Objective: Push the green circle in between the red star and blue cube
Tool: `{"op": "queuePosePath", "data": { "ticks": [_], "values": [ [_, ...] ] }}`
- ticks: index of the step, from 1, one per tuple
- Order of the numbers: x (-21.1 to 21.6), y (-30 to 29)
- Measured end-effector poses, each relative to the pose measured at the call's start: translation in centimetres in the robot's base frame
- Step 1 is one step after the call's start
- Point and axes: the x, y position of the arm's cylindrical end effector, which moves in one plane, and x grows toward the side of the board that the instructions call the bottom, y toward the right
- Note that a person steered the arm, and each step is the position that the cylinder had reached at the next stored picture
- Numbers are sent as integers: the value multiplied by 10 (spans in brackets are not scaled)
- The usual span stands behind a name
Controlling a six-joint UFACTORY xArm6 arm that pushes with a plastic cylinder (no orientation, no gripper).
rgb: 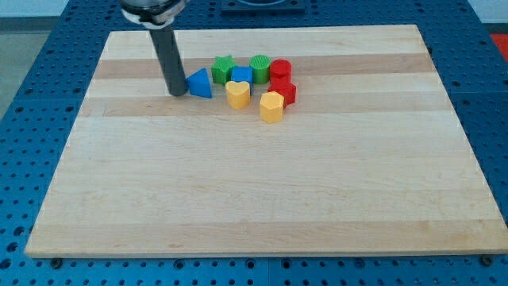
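The green circle (260,67) stands near the view's top centre, just right of the blue cube (242,75) and left of a red cylinder (280,70). The red star (284,90) lies below the red cylinder, to the lower right of the green circle. My tip (177,93) rests on the board just left of a blue triangle (200,83), well left of the green circle. The rod rises from it to the view's top.
A green star (224,67) sits left of the blue cube. A yellow heart (237,94) lies below the cube, and a yellow hexagon (271,106) below the red star. The wooden board (254,191) lies on a blue perforated table.
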Motion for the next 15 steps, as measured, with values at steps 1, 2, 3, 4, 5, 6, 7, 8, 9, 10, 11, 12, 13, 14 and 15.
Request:
{"op": "queuePosePath", "data": {
  "ticks": [1,2,3,4,5,6,7,8,9,10,11,12,13,14,15],
  "values": [
    [-8,5],
    [-28,-36],
    [-63,-29],
    [-103,31],
    [-110,98],
    [-100,118],
    [-82,118],
    [-78,118],
    [-78,118],
    [-78,133],
    [-75,133],
    [-69,133],
    [-56,132],
    [-47,124],
    [-40,116]
  ]
}}
